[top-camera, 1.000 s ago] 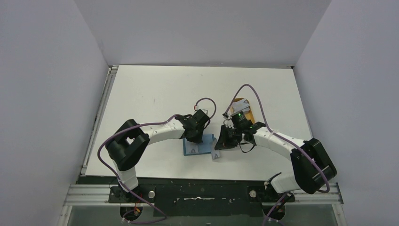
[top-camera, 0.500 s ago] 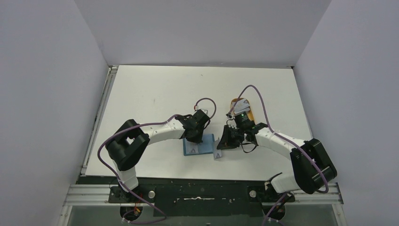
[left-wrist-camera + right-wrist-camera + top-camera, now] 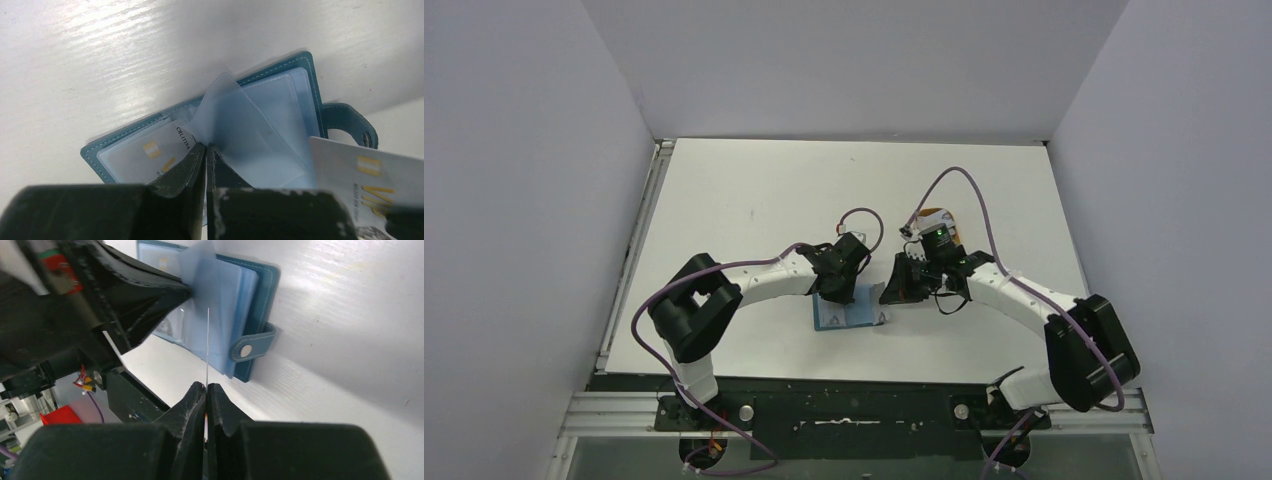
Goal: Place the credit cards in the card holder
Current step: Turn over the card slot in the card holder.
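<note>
Wallet [image 3: 262,285] lies open on the table [image 3: 754,200] between both arms, left claw [image 3: 206,150] clamped on a raised clear sleeve [image 3: 235,115], right claw [image 3: 206,387] pinching a card [image 3: 360,172] edge-on just off the snap tab [image 3: 247,347], not in yet

ROBOTICS LAB TEST CELL: A left arm [image 3: 759,283] and a right arm [image 3: 1024,300], both white and black, stand bolted to an aluminium rail [image 3: 854,412] at the near edge of a white table [image 3: 754,190], which is boxed in by plain pale walls [image 3: 524,200] on the left, right and far sides (purple cables [image 3: 952,169] loop off both wrists)
</note>
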### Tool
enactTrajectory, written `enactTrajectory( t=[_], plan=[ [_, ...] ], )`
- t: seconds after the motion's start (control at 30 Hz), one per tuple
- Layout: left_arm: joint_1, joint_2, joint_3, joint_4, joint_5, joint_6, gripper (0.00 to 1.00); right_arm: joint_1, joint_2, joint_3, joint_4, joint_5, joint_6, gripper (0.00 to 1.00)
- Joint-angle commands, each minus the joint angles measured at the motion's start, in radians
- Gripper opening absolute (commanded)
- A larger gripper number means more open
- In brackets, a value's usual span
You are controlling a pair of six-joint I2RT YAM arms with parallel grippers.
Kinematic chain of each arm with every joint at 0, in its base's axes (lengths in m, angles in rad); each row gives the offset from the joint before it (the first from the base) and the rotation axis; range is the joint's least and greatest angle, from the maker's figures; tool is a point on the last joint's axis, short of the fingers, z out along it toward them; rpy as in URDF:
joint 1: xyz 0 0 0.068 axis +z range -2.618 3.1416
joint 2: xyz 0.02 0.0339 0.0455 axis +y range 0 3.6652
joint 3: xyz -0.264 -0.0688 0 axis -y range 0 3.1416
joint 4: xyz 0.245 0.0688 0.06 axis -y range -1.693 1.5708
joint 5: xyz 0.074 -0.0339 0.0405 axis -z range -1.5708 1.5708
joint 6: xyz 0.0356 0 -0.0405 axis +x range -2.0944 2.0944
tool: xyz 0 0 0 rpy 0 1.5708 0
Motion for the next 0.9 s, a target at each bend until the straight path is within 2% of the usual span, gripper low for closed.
enactTrajectory(
  t=[0.0, 0.87],
  plan=[
    [-0.007, 0.025, -0.023, -0.015, 0.000, 0.006, 0.00, -0.002, 0.053, 0.034, -0.001, -0.020, -0.028, 0.00],
    [-0.008, 0.021, -0.021, -0.013, 0.000, 0.006, 0.00, 0.000, 0.095, -0.037, 0.051, -0.025, 0.010, 0.00]
  ],
)
